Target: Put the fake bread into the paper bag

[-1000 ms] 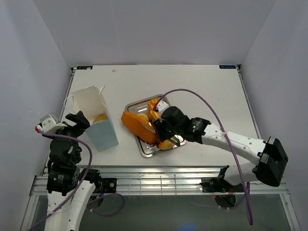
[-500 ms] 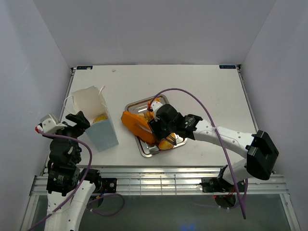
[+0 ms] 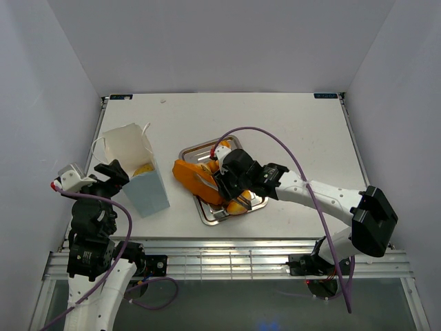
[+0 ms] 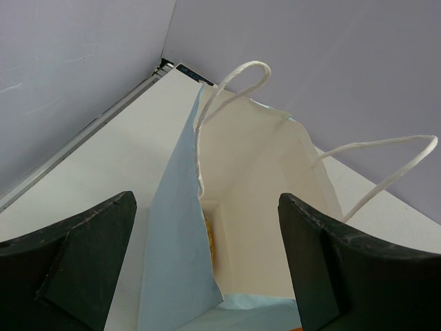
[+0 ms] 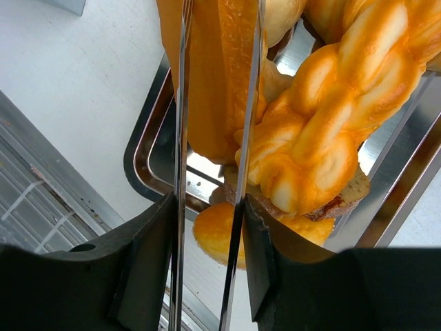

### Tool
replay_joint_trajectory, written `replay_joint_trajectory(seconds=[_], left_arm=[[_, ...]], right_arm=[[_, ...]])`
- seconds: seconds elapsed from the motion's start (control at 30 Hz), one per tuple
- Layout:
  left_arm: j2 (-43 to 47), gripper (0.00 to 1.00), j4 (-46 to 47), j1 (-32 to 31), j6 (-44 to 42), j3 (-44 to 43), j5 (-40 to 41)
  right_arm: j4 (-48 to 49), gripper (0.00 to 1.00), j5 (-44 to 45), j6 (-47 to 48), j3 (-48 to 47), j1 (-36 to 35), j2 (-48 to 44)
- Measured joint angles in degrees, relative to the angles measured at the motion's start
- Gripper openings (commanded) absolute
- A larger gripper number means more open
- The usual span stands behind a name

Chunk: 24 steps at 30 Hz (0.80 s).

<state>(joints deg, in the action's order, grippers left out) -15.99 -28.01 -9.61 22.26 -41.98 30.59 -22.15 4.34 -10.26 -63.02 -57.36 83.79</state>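
The paper bag (image 3: 141,181) stands upright at the left, with a golden piece of bread (image 3: 143,167) inside. My left gripper (image 3: 114,169) is open and empty just beside it; in the left wrist view the left gripper (image 4: 207,207) faces the bag's open top (image 4: 262,172). My right gripper (image 3: 224,181) is shut on thin metal tongs (image 5: 180,103). The tong arms straddle the long orange loaf (image 3: 195,181), which lies over the tray's left rim. In the right wrist view the loaf (image 5: 220,69), a twisted piece (image 5: 331,117) and a round bun (image 5: 213,231) show around the right gripper (image 5: 208,207).
The silver metal tray (image 3: 200,148) sits at the table's middle with more pastries in it. Its rim (image 5: 148,158) lies under the tongs. The table's near edge and metal rails run just below the tray. White walls enclose the table.
My right gripper has moved a little left and farther over the tray toward the long loaf. The left arm and the bag have not moved.
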Motion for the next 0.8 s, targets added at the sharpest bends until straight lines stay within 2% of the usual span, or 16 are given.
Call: replay_joint_trajectory(seconds=[0.07,0.2,0.43,0.57,0.8], left_arm=[[0.0,0.95,0.0,0.0,0.0,0.0,0.0],[0.0,0.95,0.0,0.0,-0.2,0.0,0.0],[0.0,0.95,0.0,0.0,-0.2,0.0,0.0],[0.0,0.95,0.0,0.0,-0.2,0.0,0.0],[0.1,0.95,0.0,0.0,-0.2,0.0,0.0]], right_arm=[[0.0,0.39,-0.1,0.0,0.0,0.0,0.0],[0.0,0.36,-0.5,-0.2,0.0,0.0,0.0],[0.0,0.23,-1.0,-0.8,0.0,0.0,-0.3],[0.0,0.11,-1.7,-1.3,0.1,0.0,-1.1],[0.0,0.08,-2.2,-1.7,0.2,0.0,-2.9]])
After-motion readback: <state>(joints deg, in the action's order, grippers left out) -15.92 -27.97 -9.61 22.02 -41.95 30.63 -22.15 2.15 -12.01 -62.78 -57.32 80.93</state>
